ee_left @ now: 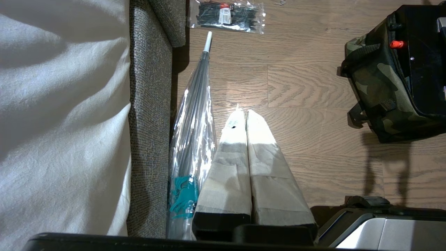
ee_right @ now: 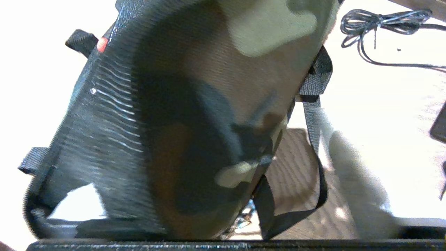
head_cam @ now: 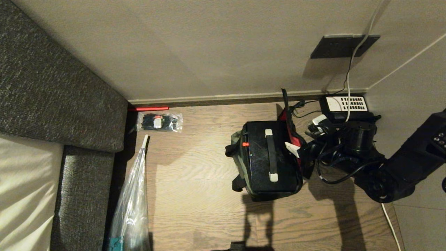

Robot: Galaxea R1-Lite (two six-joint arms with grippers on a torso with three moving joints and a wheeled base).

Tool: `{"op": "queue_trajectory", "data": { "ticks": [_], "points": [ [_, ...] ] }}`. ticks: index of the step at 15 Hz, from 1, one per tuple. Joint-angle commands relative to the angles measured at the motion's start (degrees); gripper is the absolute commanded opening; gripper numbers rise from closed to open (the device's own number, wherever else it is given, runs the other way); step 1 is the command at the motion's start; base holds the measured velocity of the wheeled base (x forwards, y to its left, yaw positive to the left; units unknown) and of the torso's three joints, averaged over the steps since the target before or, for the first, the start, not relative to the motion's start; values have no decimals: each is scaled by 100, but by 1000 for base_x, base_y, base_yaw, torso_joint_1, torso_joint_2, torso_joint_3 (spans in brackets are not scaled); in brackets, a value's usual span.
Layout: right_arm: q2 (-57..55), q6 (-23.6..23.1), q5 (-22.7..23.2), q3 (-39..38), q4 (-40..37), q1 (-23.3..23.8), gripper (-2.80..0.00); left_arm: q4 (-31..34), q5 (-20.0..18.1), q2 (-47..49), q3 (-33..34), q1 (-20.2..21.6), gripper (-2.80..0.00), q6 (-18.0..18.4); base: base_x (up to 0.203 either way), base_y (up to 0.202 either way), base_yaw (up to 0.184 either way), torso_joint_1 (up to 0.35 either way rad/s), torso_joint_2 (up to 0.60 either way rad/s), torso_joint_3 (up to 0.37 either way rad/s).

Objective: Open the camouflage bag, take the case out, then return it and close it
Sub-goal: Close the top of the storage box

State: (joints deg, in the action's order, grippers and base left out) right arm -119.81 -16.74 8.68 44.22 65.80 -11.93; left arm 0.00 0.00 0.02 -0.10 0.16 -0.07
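Observation:
The camouflage bag (head_cam: pixel 238 157) stands on the wooden floor with its lid thrown back to the right, red lining showing. Inside it sits the black case (head_cam: pixel 258 167), its handle (head_cam: pixel 270 155) with pale grey ends up and a red latch (head_cam: pixel 245 144) at the left edge. My right gripper (head_cam: pixel 296 148) reaches in from the right, open, at the lid's edge. In the right wrist view the bag's camouflage fabric (ee_right: pixel 209 87) fills the frame and hides one finger; the other pale finger (ee_right: pixel 348 167) stands apart beside a black strap. My left gripper (ee_left: pixel 244 111) is shut and empty, left of the bag (ee_left: pixel 373 87).
A black telephone with a white keypad (head_cam: pixel 345 104) and tangled cables (head_cam: pixel 331 167) lie behind the right arm by the wall. A packet of cable ties (head_cam: pixel 159 122) and a plastic-wrapped umbrella (head_cam: pixel 132 202) lie by the grey sofa (head_cam: pixel 52 87) on the left.

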Motion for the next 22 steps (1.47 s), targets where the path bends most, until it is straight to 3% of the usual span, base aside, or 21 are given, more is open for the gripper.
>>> {"op": "queue_trajectory", "data": {
  "ticks": [1,10,15,18,22],
  "points": [
    [222,-42,21,-77,-100,-10,-280,0,0,-20,1,2,-280,-1,0,0,0,0,0,0],
    [763,-445,54,-1952,246,-385,-280,0,0,-20,1,2,-280,-1,0,0,0,0,0,0],
    [682,-670,-20,-2614,400,-696,-280,0,0,-20,1,2,-280,-1,0,0,0,0,0,0],
    [506,-690,-204,-2664,329,-1021,-280,0,0,-20,1,2,-280,-1,0,0,0,0,0,0],
    [957,-542,-413,-1874,-430,-1005,-280,0,0,-20,1,2,-280,-1,0,0,0,0,0,0]
  ]
}}
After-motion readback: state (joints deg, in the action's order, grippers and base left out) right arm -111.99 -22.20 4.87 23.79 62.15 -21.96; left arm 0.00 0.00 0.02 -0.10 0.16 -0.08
